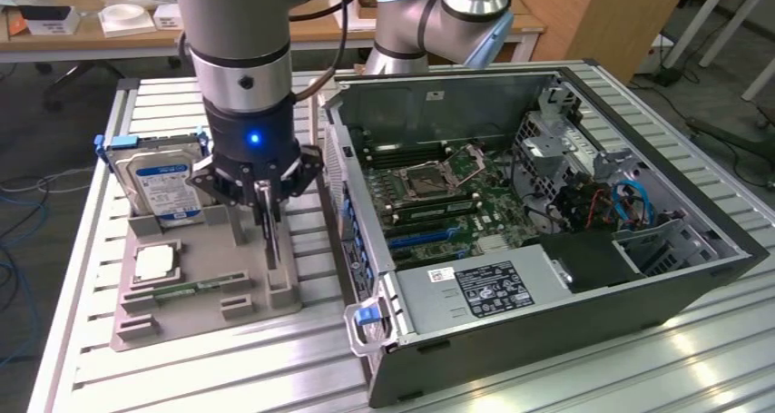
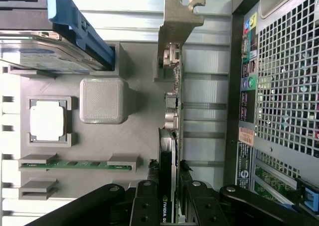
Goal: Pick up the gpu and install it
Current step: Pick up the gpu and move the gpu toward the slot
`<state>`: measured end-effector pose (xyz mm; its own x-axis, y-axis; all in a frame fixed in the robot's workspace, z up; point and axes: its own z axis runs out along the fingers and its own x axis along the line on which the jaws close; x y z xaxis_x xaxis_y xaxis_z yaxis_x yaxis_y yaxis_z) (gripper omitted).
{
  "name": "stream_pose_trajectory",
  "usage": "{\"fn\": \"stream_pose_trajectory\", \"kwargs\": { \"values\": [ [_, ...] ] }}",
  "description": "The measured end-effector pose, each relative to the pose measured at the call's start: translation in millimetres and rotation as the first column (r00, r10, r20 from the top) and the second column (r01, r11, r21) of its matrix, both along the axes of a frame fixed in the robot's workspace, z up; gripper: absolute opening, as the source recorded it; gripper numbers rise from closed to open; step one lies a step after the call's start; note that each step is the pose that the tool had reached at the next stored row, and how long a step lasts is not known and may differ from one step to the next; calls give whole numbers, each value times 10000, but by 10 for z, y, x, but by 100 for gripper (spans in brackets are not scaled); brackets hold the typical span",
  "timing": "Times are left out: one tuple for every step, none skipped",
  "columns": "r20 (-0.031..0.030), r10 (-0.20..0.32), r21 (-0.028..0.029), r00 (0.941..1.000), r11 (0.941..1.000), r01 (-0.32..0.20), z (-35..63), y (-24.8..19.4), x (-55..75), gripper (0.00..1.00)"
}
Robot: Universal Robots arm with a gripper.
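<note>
The gpu (image 2: pixel 170 111) stands edge-on in the grey holder (image 2: pixel 144 141), a slim dark strip with its pale metal bracket (image 2: pixel 179 21) at the far end. My gripper (image 2: pixel 169 201) straddles the card's near end, and its black fingers (image 2: pixel 145 206) press against both faces, shut on it. In the exterior view the gripper (image 1: pixel 269 204) points straight down over the holder (image 1: pixel 206 250), with the gpu (image 1: pixel 271 250) a thin upright blade between its fingertips. The card's lower edge sits at the holder's slots; I cannot tell whether it is lifted off them.
The holder also carries a silver hard drive with a blue label (image 1: pixel 163 181), a square processor (image 1: pixel 158 263) and a green memory stick (image 1: pixel 194 289). The open computer case (image 1: pixel 545 204) lies close on the exterior view's right, its motherboard (image 1: pixel 442 195) exposed. Its rear panel (image 2: pixel 279 86) runs beside the gpu.
</note>
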<state>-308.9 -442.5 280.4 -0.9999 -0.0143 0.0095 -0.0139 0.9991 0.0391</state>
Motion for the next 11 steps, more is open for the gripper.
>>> {"fn": "stream_pose_trajectory", "kwargs": {
  "values": [
    [0, 0, 0, 10000, 10000, 0, 6, 0, 0, 26],
    [0, 0, 0, 10000, 10000, 0, 12, 0, 0, 26],
    [1, 0, 0, 10000, 10000, 0, 18, 0, 0, 26],
    [0, 0, 0, 10000, 10000, 0, 24, 0, 0, 26],
    [1, 0, 0, 10000, 10000, 0, 30, 0, 0, 26],
    [1, 0, 0, 10000, 10000, 0, 35, 0, 0, 26],
    [0, 0, 0, 10000, 10000, 0, 41, 0, 0, 26],
    [0, -1, 0, 10000, 10000, 1, 48, 0, 0, 26],
    [0, 0, 0, 10000, 10000, 0, 55, 0, 0, 26],
    [1, 0, 0, 10000, 10000, 0, 61, 0, 0, 26],
    [1, 0, 0, 10000, 10000, 0, 68, 0, 0, 26]
  ]
}}
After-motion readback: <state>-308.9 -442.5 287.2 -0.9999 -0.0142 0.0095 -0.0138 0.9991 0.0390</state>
